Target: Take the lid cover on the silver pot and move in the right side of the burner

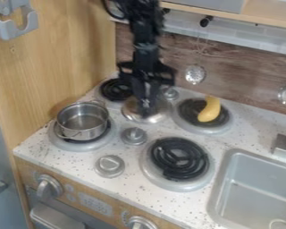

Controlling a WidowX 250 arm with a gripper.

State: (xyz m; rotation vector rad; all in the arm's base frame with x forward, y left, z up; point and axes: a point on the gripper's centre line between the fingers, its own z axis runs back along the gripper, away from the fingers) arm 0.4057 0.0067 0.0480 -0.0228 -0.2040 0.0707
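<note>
The black gripper (146, 106) points down at the middle of the stove top, its fingers together on the centre of the silver lid (160, 113). They hide the lid's knob and part of its top. The lid is between the back burners, right of the pot; whether its rim touches the counter I cannot tell. Uncovered, the silver pot (82, 125) stands on the front left burner (66, 144). The front right burner (178, 159) has a black coil and nothing on it.
On the back right burner (187, 124) lies a yellow, curved toy (210, 110). Silver knob-like pieces (133, 135) stand between the burners, another (109, 166) nearer the front. The sink (253, 192) is at the lower right, a wooden wall (56, 58) at the left.
</note>
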